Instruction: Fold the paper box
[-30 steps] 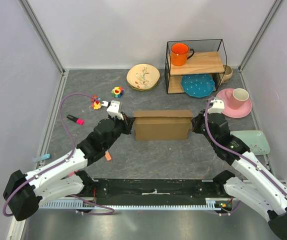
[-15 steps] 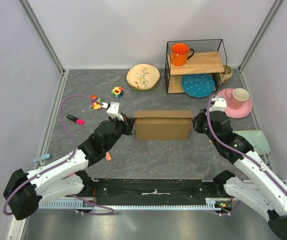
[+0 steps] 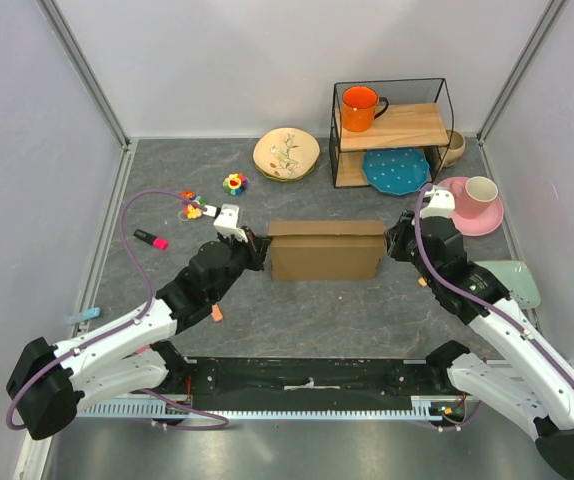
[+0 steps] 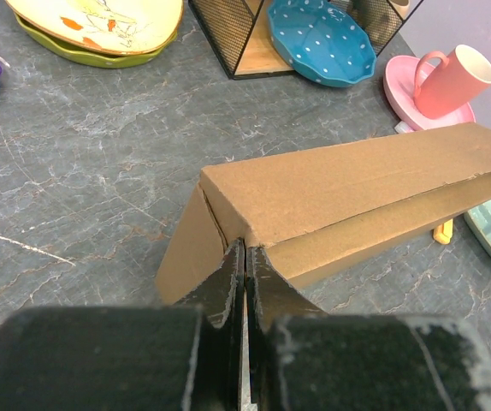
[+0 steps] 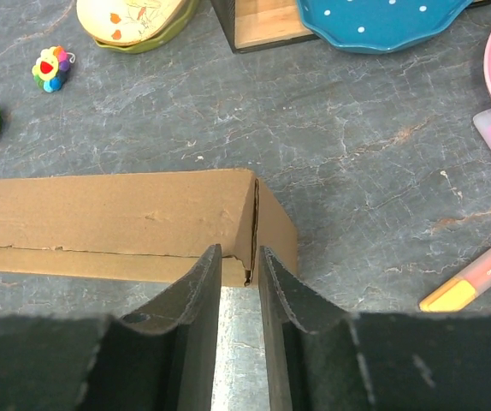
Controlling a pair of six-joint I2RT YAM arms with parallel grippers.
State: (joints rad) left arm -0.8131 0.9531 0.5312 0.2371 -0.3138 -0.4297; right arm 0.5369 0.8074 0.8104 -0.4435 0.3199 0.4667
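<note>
Grey marbled table (image 3: pixel 297 320), pale walls (image 3: pixel 267 60). I count one paper box (image 3: pixel 325 250), mid-table; one orange mug (image 3: pixel 359 108), one pink mug (image 3: pixel 481 190). Left gripper (image 4: pixel 244 257) closed tight at its left end; right gripper (image 5: pixel 237 257) parted at its right.

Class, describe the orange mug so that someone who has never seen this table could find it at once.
At the far right stands a black wire shelf with wooden boards. The orange mug sits at the left end of its upper board. The nearby pink cup is outside the shelf, on a saucer.
</note>
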